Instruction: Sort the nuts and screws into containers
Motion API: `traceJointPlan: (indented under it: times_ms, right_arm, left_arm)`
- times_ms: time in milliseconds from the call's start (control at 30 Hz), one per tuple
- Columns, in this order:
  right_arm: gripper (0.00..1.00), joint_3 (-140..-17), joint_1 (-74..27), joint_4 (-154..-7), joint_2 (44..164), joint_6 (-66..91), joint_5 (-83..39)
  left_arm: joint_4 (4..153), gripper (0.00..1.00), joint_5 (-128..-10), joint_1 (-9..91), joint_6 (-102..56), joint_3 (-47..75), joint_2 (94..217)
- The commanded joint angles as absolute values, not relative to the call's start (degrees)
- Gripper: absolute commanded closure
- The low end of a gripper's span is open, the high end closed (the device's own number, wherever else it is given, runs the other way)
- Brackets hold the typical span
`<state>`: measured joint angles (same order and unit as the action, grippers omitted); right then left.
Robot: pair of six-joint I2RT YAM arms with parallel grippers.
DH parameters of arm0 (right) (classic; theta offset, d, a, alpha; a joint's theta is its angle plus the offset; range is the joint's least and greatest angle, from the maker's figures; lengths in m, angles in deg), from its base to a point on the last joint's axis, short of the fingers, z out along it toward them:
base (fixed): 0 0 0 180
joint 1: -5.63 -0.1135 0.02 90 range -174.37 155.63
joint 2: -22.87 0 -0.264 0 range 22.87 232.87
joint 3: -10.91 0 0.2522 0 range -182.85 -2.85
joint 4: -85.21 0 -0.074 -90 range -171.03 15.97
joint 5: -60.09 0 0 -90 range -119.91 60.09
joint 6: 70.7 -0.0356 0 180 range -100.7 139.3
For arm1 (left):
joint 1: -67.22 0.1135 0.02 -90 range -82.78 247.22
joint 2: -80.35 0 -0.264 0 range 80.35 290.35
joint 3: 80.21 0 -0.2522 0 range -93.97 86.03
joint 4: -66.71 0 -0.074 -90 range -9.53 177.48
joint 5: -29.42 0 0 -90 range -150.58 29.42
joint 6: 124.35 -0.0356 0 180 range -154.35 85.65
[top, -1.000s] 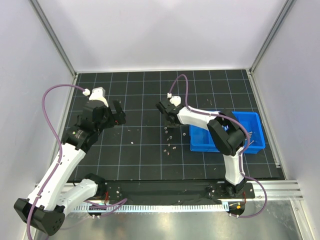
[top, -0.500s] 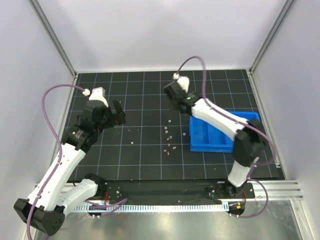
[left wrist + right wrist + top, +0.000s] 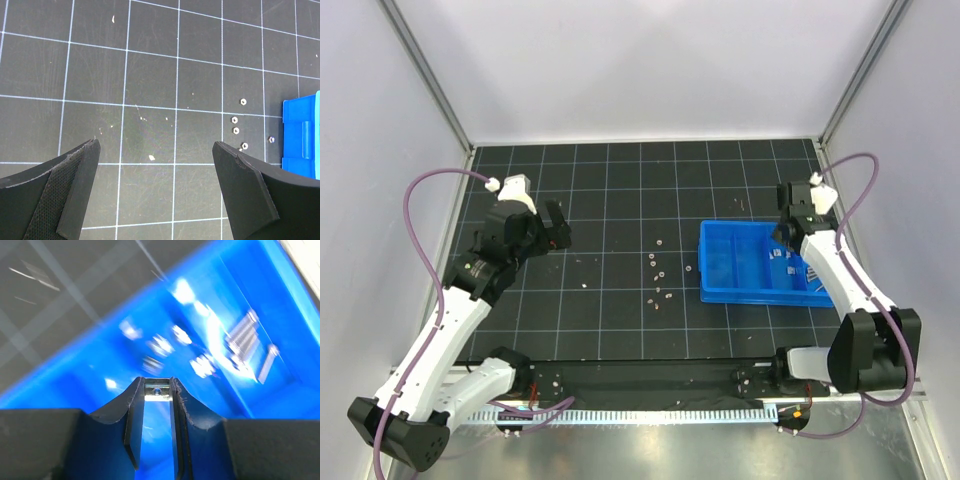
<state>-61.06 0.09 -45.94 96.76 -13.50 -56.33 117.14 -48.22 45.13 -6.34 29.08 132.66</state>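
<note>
The blue tray of containers [image 3: 750, 297] lies on the right of the gridded mat. My right gripper [image 3: 788, 232] hangs over its far right part, shut on a small square nut [image 3: 157, 389] at its fingertips [image 3: 157, 385]. Below it the right wrist view shows blurred threaded screws [image 3: 242, 335] and pale bits [image 3: 160, 347] lying in the tray [image 3: 280, 300]. Several loose nuts [image 3: 660, 275] are scattered on the mat left of the tray, also in the left wrist view as nuts [image 3: 235, 125]. My left gripper [image 3: 560, 228] hovers open over bare mat [image 3: 156, 145].
Small pale flecks [image 3: 151, 158] dot the mat under the left gripper. The tray's corner [image 3: 300, 145] shows at the right edge of the left wrist view. White walls and metal frame posts enclose the mat on three sides.
My right arm has swung from the loose nuts at the mat's middle to the right, over the blue tray, with its jaws held the same. The left arm has not moved.
</note>
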Motion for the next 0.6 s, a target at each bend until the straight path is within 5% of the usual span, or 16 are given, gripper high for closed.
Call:
traceJointPlan:
  times_ms: [0,167,400,567]
  right_arm:
    - [0.89,-56.1,3.0,-47.7,94.6,-13.7,-54.3]
    - [0.87,-53.8,3.3,-49.5,97.8,-14.1,-55.0]
    - [0.35,-58.7,2.7,-46.8,96.3,-12.3,-49.9]
    - [0.24,-69.2,-10.8,-43.4,95.0,-10.2,-53.0]
  left_arm:
    - [115.0,0.0,-48.8,45.2,-6.7,28.9,131.7]
    - [115.2,0.0,-48.8,45.3,-6.7,28.9,131.8]
    - [115.2,0.0,-48.1,45.2,-6.8,29.0,131.7]
    - [115.3,0.0,-48.4,45.3,-6.8,29.0,132.0]
